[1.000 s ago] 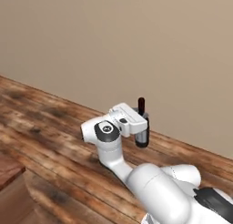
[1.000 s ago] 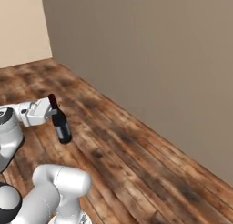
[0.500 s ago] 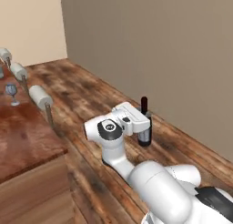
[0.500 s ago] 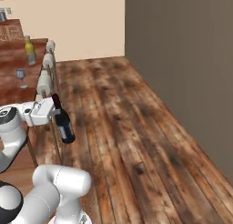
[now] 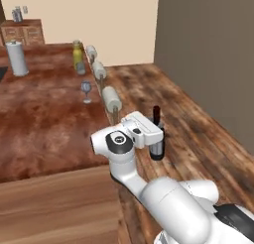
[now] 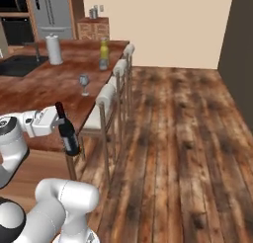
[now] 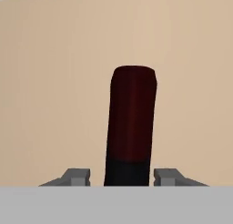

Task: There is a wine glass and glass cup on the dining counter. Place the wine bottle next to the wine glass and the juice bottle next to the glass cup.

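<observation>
While the gripper [image 7: 122, 177] is clamping the wine bottle [image 6: 67, 131] upright at the neck, it's hanging in the air beside the dining counter [image 5: 44, 119]. Glass, likely bottom-heavy and slick. Wine glass [image 6: 84, 82] is sitting mid-counter; juice bottle [image 6: 104, 51] and glass cup [image 5: 81, 69] are standing farther back.

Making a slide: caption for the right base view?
Tool carries the wine bottle upright toward the counter holding a wine glass.

Both base views look forward from behind, sharing the reddish-brown wood bench [image 5: 44, 124]; the hand view looks closely past the fingers [image 7: 77, 176].
</observation>
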Available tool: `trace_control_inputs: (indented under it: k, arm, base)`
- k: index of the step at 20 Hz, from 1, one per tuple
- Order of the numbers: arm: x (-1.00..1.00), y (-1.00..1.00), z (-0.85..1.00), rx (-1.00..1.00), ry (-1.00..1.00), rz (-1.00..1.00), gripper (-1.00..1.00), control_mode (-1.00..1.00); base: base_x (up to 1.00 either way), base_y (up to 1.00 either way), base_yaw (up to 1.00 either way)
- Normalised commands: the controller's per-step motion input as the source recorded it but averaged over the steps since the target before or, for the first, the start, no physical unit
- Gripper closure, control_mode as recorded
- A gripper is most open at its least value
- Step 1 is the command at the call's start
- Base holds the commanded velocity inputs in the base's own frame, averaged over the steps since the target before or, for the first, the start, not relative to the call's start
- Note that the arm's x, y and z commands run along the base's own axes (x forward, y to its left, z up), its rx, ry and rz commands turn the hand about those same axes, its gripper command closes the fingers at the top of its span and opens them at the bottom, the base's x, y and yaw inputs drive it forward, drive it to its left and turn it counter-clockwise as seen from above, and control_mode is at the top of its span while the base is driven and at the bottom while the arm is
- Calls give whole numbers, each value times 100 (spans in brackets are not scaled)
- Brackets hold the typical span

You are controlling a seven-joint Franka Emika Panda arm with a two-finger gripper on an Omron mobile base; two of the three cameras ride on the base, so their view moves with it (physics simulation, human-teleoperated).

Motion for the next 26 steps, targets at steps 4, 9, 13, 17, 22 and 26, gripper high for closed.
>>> trace_control_inputs:
  k: [4,9,13,17,22,26]
  arm:
    - [0,0,0,0,0,0,100,100]
    - [0,0,0,0,0,0,100,100]
    - [0,0,0,0,0,0,100,100]
    - [0,0,0,0,0,0,100,100]
    - [0,0,0,0,0,0,100,100]
    - [0,0,0,0,0,0,100,100]
  base:
    - [60,-12,51]
    - [35,-30,41]
    - [34,-36,35]
    - [24,-50,22]
    - [17,-55,19]
    - [18,-58,15]
